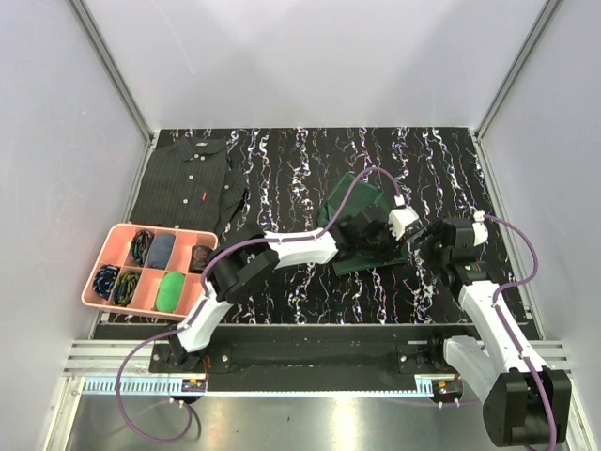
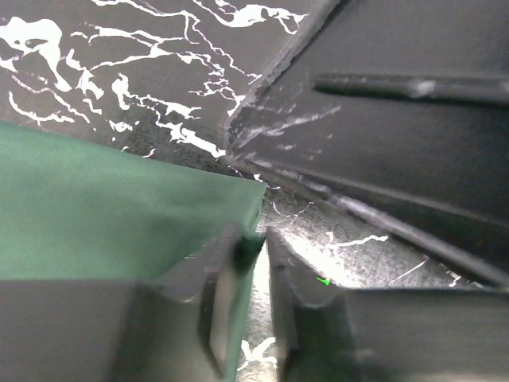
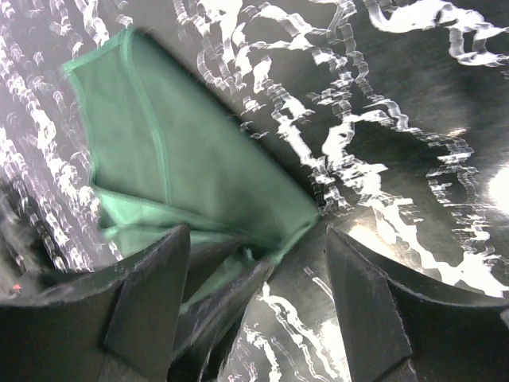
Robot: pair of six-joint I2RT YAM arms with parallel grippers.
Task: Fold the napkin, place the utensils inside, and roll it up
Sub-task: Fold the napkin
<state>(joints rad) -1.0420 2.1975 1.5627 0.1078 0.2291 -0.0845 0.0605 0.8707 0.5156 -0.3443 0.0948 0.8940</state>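
Observation:
The dark green napkin (image 1: 352, 197) lies partly folded right of the table's middle. It also shows in the left wrist view (image 2: 119, 207) and the right wrist view (image 3: 183, 159). My left gripper (image 1: 383, 241) reaches across to the napkin's near right corner, and its jaws (image 2: 254, 235) stand almost together with the cloth's edge between them. My right gripper (image 1: 430, 237) is just right of that corner, low over the table, and its jaws (image 3: 254, 274) are wide open and empty. The orange-red fork is not in view.
A dark pinstriped shirt (image 1: 188, 183) lies at the back left. A pink compartment tray (image 1: 117, 230) with small items sits at the left near edge. Grey walls close in the black marbled table (image 1: 282, 169) on three sides.

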